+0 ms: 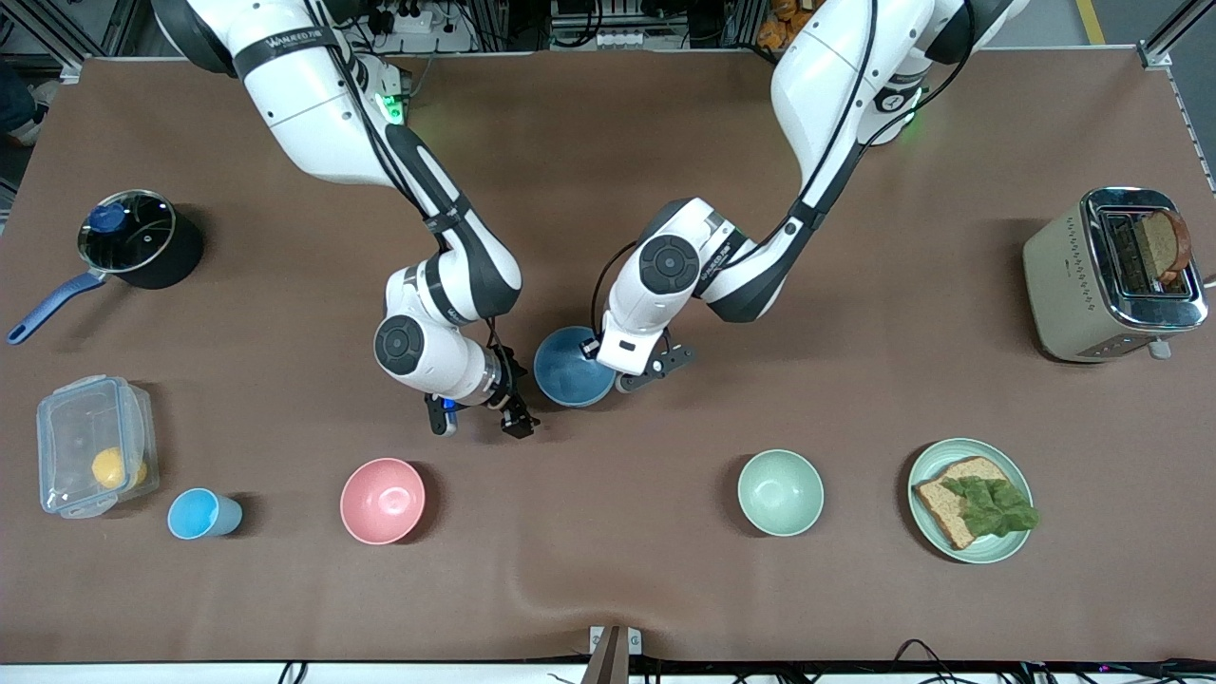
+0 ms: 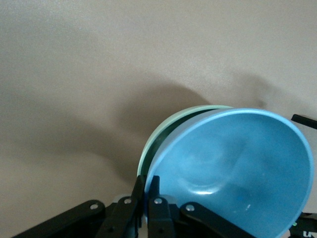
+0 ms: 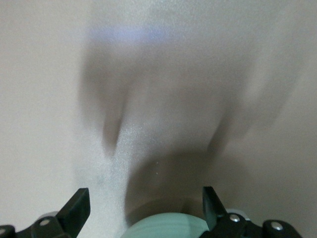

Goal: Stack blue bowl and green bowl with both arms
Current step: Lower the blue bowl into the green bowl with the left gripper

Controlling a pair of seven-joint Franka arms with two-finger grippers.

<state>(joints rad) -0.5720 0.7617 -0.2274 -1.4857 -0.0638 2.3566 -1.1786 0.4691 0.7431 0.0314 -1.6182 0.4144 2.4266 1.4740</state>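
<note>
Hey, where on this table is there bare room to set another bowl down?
Bare cloth lies between the pink bowl and the mint bowl, and between the left gripper and the toaster. It is crowded mid-table, where that gripper pinches the blue bowl beside the open right gripper.

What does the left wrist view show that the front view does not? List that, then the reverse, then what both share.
Left wrist only: the green bowl, its rim peeking out beneath the blue bowl nested in it.
Front only: the pink bowl, mint bowl and toaster.
Both: the blue bowl and the left end effector shut on its rim, plus the right end effector, open beside the bowls.
</note>
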